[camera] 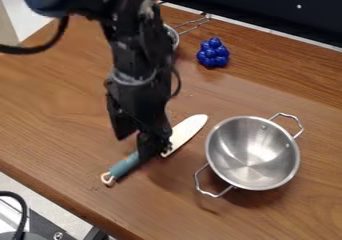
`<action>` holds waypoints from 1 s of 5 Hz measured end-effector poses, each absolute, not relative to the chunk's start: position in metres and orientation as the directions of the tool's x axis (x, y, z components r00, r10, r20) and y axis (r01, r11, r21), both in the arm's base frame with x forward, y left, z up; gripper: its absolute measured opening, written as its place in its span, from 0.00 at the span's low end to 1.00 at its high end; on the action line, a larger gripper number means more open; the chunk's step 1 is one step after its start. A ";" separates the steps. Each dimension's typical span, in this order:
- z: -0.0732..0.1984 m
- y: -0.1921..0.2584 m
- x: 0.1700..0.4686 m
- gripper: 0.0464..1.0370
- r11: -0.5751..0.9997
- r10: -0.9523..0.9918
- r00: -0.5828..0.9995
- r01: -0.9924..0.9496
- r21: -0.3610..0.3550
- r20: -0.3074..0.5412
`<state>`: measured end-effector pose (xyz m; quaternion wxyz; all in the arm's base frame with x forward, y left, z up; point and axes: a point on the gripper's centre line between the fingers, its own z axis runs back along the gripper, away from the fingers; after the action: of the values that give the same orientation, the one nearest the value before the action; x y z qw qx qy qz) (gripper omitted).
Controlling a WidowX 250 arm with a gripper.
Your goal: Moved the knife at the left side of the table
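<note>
The black gripper (pixel 148 145) hangs over the middle of the knife, where handle and blade meet, and hides that part. The knife's blue-green handle (pixel 125 166) slants down to the left and ends in a pale ring. Its whitish blade (pixel 188 131) points up to the right, its tip close to the left of the metal pot. Whether the gripper touches the knife I cannot tell.
A two-handled metal pot (pixel 252 153) stands right of the knife. Behind are a blue cluster of balls (pixel 213 53) and a small metal saucepan (pixel 173 36), partly behind the arm. The wooden table's front edge (pixel 63 204) runs along the lower left.
</note>
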<state>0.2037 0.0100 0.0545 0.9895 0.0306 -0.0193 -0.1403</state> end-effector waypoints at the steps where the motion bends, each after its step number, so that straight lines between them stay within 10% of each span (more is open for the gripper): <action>1: 0.074 0.013 0.208 0.95 0.969 -0.245 0.969 0.244 0.039 0.035; 5: 0.086 0.045 0.246 0.96 0.999 0.052 0.992 -0.051 -0.008 0.119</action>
<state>0.2460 0.0453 0.0859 0.9979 -0.0023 -0.0596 0.0259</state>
